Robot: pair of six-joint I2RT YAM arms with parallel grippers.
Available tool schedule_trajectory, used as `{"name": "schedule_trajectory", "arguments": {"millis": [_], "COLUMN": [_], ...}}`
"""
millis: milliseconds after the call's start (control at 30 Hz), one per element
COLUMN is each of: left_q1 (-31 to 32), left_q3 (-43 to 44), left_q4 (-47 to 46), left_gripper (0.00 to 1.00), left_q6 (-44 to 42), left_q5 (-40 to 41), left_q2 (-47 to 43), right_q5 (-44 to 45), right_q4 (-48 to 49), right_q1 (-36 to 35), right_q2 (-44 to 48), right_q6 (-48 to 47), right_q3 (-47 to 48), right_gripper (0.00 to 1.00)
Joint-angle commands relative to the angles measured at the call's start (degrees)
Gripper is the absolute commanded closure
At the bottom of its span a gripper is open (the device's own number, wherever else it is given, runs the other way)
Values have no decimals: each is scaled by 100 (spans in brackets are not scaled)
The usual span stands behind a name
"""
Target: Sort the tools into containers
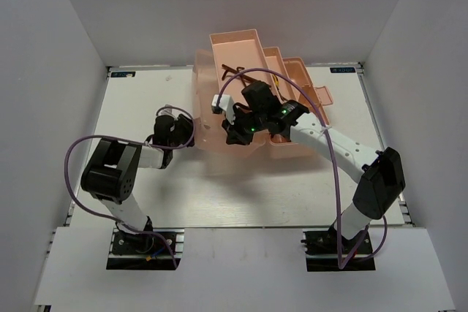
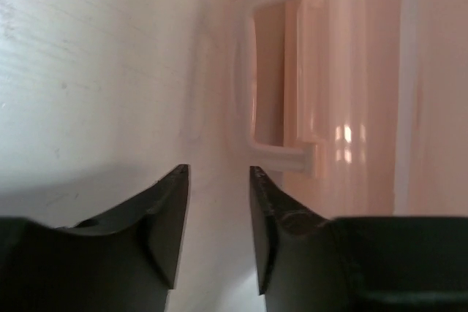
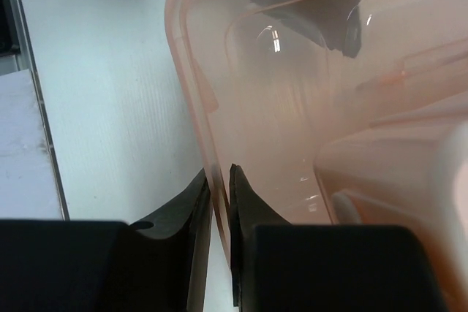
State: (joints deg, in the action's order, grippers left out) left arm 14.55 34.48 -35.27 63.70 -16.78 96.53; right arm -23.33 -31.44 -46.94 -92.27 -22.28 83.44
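The salmon-pink translucent toolbox (image 1: 292, 147) stands mid-table with its tiered trays (image 1: 241, 45) folded out at the back. A dark L-shaped hex key (image 1: 230, 71) lies in the top tray; a yellow-and-black tool shows in the next tray. My right gripper (image 1: 232, 129) is shut on the thin rim of the translucent lid (image 3: 191, 85), one finger on each side (image 3: 219, 173). My left gripper (image 1: 187, 134) is open and empty (image 2: 218, 172), low over the table, just short of the pale lid handle (image 2: 247, 71).
The white table (image 1: 146, 100) has raised borders all round. The right arm's purple cable (image 1: 322, 107) loops over the toolbox. A dark shape (image 3: 322, 5) shows through the lid plastic in the right wrist view.
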Motion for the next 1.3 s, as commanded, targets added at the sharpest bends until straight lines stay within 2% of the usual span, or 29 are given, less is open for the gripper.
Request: {"name": "schedule_trajectory", "arguments": {"millis": [0, 100, 133, 200, 233, 300, 333, 433, 533, 1067, 1133, 1167, 1200, 1233, 1267], "left_q1": [-22, -75, -75, -75, -75, -127, -127, -127, -127, -233, -233, -233, -233, -233, -233], "left_q3": [384, 761, 866, 999, 1060, 1113, 1114, 1166, 1166, 1649, 1702, 1781, 1782, 1982, 2053], "left_q4": [-1032, -1280, -1333, -1334, -1334, -1334, -1334, -1334, -1334, -1000, -948, -895, -894, -685, -683], "left_gripper": [49, 44, 44, 44, 44, 44, 44, 44, 44, 44, 44, 44, 44, 46, 46], "left_q6": [177, 239, 300, 301, 301, 301, 301, 353, 353, 353, 353, 301, 301, 170, 117], "left_q5": [-834, -1352, -1450, -1513, -1513, -1513, -1513, -1513, -1566, -1566, -1566, -1627, -1627, -1627, -1627], "left_q2": [216, 663, 770, 893, 946, 946, 999, 1052, 1105, 1157, 1157, 1157, 1105, 1052, 1052], "right_q5": [-919, -901, -884, -787, -735, -445, -26, 512, 1084, 1990, 2271, 3272, 3587, 5304, 5321], "right_q4": [103, 7, -37, -221, -239, -292, -292, -38, 86, -661, -557, -495, -381, 438, 724], "right_q1": [-114, -132, -149, -158, -184, -193, -236, -377, -439, -650, -659, -667, -624, -493, -492], "right_q2": [324, 289, 262, 227, 192, 200, 244, 367, 420, 605, 640, 649, 692, 762, 763], "right_q6": [454, 374, 322, 190, 137, 14, -152, -233, -224, -514, -549, -558, -532, -949, -953], "right_q3": [68, 41, 41, 32, 23, -38, -64, -389, -390, 1183, 1438, 1517, 1578, 1675, 1554], "right_gripper": [100, 100, 82, 68, 56, 48, 43, 38, 38, 39, 43, 45, 55, 80, 81]}}
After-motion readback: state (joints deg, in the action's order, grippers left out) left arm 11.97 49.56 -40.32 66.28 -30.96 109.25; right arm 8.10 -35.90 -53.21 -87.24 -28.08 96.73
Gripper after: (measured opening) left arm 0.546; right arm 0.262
